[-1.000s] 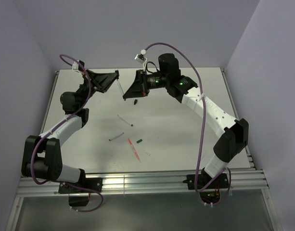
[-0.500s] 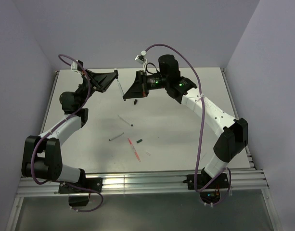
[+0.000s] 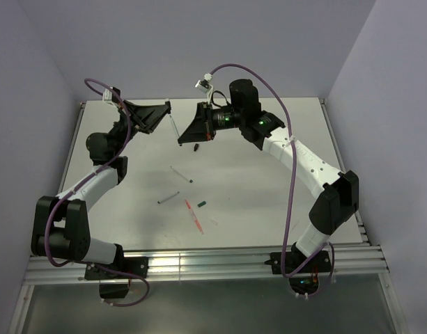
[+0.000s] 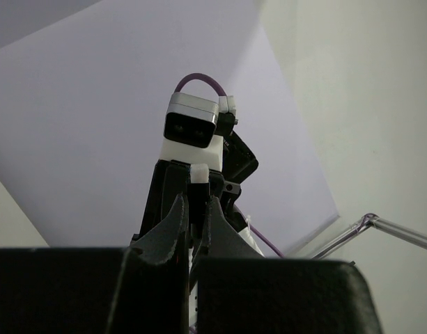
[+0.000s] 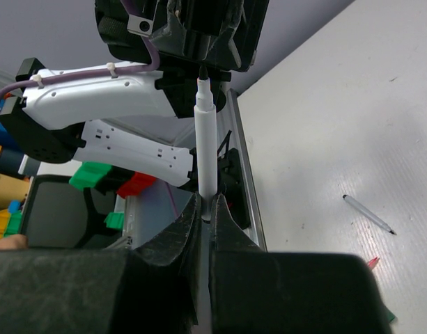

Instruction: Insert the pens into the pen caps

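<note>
While right jaws clamp a whitish pen (image 5: 206,139), the left jaws' state is unclear.

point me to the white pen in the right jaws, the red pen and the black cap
white plastic pen with the black tip (image 5: 205,146), right wrist view, middle of its barrel
thin red-pink pen (image 3: 194,216), top external view, middle of its shaft
short black pen cap (image 3: 196,147), top external view, its middle

This was a robotics lab cell. Plain lavender walls (image 3: 199,42) boxed in a white counter (image 3: 269,174) on three sides. An aluminium rail (image 3: 213,263) ran along its near edge, where the left arm (image 3: 88,184) and right arm (image 3: 307,163) were bolted, purple cables (image 3: 291,216) looped along them.
</note>
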{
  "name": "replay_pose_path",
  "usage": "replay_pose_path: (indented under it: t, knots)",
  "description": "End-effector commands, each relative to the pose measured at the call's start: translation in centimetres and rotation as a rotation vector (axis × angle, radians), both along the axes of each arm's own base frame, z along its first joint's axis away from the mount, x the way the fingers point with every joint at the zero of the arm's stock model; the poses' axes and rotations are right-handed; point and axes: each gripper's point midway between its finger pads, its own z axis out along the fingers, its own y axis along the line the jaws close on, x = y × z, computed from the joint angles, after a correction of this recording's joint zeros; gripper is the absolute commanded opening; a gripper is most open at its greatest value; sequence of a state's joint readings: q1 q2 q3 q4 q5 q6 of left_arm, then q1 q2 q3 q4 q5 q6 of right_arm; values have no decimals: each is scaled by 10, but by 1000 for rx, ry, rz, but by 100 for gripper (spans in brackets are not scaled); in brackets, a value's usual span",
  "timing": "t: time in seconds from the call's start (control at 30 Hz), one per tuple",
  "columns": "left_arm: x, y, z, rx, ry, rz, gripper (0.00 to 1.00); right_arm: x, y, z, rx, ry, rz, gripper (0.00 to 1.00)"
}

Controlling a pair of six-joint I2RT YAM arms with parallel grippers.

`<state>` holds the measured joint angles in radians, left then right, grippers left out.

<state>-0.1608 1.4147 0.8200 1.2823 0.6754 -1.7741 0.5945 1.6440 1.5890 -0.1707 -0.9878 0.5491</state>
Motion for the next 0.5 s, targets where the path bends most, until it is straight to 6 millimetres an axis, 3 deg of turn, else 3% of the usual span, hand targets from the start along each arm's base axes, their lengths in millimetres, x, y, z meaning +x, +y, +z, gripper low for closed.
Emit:
replay_pose_path:
  t: [0.0, 0.47]
  knots:
    - [-57, 8, 43, -51, -376, 6, 0, -3, -4, 30, 60, -82, 5, 0]
    - [-59, 5, 38, -41, -380, 0, 0, -1, -4, 29, 59, -78, 1, 0]
